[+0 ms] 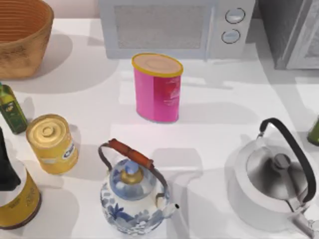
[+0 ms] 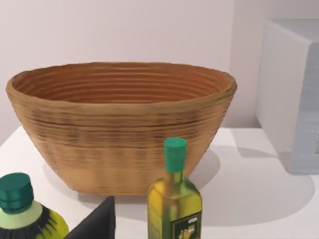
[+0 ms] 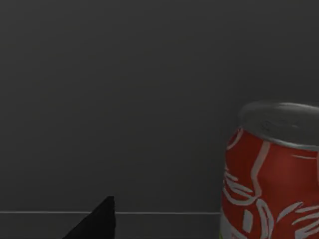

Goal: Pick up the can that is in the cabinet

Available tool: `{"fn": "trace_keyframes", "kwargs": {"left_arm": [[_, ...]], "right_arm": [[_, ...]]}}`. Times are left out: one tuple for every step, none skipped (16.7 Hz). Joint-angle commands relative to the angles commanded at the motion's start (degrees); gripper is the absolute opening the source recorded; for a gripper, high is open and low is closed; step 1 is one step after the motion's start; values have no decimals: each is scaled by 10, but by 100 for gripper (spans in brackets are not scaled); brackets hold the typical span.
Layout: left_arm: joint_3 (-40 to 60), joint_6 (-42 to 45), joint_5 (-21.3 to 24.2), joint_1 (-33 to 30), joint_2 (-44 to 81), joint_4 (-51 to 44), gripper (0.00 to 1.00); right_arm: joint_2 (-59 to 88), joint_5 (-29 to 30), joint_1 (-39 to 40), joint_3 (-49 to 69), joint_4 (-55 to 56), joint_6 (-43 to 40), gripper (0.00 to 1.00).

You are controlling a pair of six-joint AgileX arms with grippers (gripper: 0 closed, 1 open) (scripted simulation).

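The can (image 3: 271, 179) is red with white swirls and a silver rim. It stands upright against the dark inner wall of the cabinet (image 3: 124, 99) in the right wrist view. A dark part of my right gripper (image 3: 97, 224) shows low in that view, apart from the can and to one side of it. In the top view the cabinet (image 1: 286, 30) is a dark-grey box at the back right with a pale, white-framed door (image 1: 310, 47). A dark part of my left gripper (image 2: 97, 223) shows in the left wrist view, facing a woven basket (image 2: 119, 124).
A white microwave (image 1: 169, 25) stands at the back, with a pink canister (image 1: 158, 89) in front of it. A yellow tin (image 1: 51, 143), an olive oil bottle (image 1: 11, 107) and a large bottle (image 1: 17, 201) crowd the left. A blue-white teapot (image 1: 133, 199) and a steel kettle (image 1: 274, 184) occupy the front.
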Motion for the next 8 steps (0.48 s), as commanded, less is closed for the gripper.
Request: {"fn": "trace_keyframes", "kwargs": {"left_arm": [[0,0,0,0,0,0,100],[0,0,0,0,0,0,100],[0,0,0,0,0,0,100],[0,0,0,0,0,0,100],[0,0,0,0,0,0,100],[0,0,0,0,0,0,100],[0,0,0,0,0,0,100],[0,0,0,0,0,0,100]], "right_arm": [[15,-2,-2,18,-2,0,100],[29,-4,-4,33,-4,0,100],[39,-5,-5,46,-6,0,100],[47,-6,-6,54,-7,0,100],[49,-6,-7,57,-8,0,100],[49,-6,-7,57,-8,0,100],[49,-6,-7,57,-8,0,100],[49,-6,-7,57,-8,0,100]]}}
